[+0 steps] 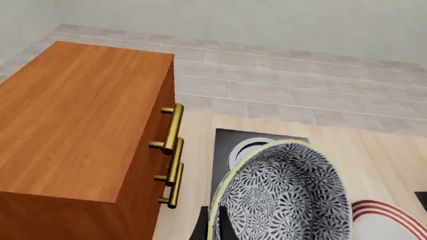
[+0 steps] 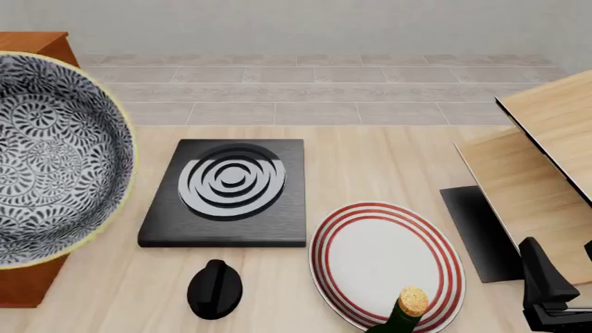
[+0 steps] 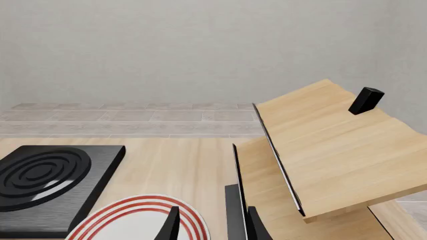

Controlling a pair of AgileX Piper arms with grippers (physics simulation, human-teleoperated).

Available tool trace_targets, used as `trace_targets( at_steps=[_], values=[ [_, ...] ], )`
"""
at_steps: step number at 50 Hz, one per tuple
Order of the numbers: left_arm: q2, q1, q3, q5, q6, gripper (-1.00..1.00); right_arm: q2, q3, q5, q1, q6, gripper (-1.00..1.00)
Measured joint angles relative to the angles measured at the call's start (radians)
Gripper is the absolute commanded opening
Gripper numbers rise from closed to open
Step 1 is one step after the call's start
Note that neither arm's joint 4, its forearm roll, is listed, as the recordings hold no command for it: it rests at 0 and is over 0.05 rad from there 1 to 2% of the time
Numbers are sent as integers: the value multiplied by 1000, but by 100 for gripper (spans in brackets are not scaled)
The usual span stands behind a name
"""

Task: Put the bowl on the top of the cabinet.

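Note:
The speckled grey bowl (image 1: 283, 197) with a pale rim is held up in the air and tilted, its rim pinched by my left gripper (image 1: 215, 227), which is shut on it. In the front view the bowl (image 2: 46, 159) looms large at the left and hides most of the reddish-brown cabinet (image 2: 28, 284). In the left wrist view the cabinet (image 1: 73, 125) shows its flat bare top and brass handles (image 1: 173, 137), and the bowl is beside its handle side, not over the top. My right gripper (image 3: 213, 227) is open and empty at the near right (image 2: 545, 284).
A black hotplate with rings (image 2: 231, 184) sits mid-table. A white plate with red rings (image 2: 384, 263), a black knob-like lump (image 2: 215, 288) and a corked bottle (image 2: 412, 305) are near the front. Pale wood boards (image 2: 545, 159) and a black mat (image 2: 481, 229) are at the right.

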Motion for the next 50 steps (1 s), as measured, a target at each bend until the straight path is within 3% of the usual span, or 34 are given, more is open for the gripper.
trace_targets(
  at_steps=[27, 50],
  values=[
    [149, 301, -141, -110, -186, -100, 0, 0, 0, 0, 0, 100],
    [289, 468, -205, -192, -367, -100, 0, 0, 0, 0, 0, 100]
  ],
)
